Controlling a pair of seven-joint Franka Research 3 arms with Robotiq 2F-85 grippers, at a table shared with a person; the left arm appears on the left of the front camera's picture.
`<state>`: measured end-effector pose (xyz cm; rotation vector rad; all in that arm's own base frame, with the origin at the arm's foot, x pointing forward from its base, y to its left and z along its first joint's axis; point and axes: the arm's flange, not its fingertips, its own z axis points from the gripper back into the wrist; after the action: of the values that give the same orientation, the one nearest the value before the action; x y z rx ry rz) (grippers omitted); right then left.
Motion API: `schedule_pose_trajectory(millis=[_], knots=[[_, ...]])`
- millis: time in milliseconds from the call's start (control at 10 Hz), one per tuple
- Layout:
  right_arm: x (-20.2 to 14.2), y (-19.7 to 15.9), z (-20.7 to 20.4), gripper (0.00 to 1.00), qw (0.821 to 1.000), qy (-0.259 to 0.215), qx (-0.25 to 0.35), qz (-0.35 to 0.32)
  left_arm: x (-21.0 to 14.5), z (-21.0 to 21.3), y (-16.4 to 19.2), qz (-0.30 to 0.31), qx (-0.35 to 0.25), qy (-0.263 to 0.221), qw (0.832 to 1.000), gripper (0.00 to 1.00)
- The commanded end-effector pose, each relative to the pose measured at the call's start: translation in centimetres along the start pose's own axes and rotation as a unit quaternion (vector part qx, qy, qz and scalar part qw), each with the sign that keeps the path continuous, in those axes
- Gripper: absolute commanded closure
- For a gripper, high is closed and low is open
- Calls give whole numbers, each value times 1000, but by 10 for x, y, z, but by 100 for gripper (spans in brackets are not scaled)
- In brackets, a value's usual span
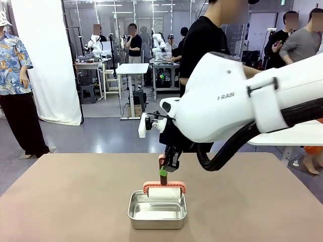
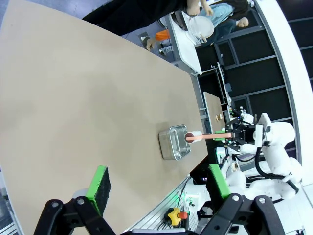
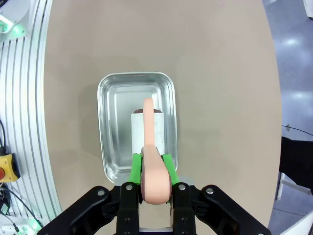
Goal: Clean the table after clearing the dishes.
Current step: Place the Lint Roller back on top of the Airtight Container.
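Note:
The brown table (image 1: pixel 65 201) is bare apart from a steel pan (image 1: pixel 133 212) near its front edge. My right gripper (image 1: pixel 164 169) hangs over the pan, shut on the pink handle of a white roller (image 1: pixel 164 191). The roller's head hangs just above the pan. From the right wrist, the handle (image 3: pixel 148 127) runs out from between the green pads toward the pan (image 3: pixel 105 127). My left gripper (image 2: pixel 159 181) is open and holds nothing, high above the table (image 2: pixel 73 98), well away from the pan (image 2: pixel 171 144). The dishes are out of view.
A person in black (image 1: pixel 202 40) stands at the table's far side, behind my right arm. A white-topped table (image 1: pixel 292 133) stands off to the right. The robot's base rail with a yellow stop button (image 3: pixel 5 169) runs along the near edge.

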<state>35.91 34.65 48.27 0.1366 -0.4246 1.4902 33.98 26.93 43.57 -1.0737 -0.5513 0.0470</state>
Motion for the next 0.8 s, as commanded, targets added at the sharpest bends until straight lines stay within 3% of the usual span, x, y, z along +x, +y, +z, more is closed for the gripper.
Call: schedule_pose_trajectory(millis=[0,700], knots=[[11,-6,-14,79,1000,-10,12,15,-3,2,-1,-5,-4,-4,1000,0],[4,-9,-76,79,999,-10,43,2,-3,2,-1,-5,-4,-4,1000,0]])
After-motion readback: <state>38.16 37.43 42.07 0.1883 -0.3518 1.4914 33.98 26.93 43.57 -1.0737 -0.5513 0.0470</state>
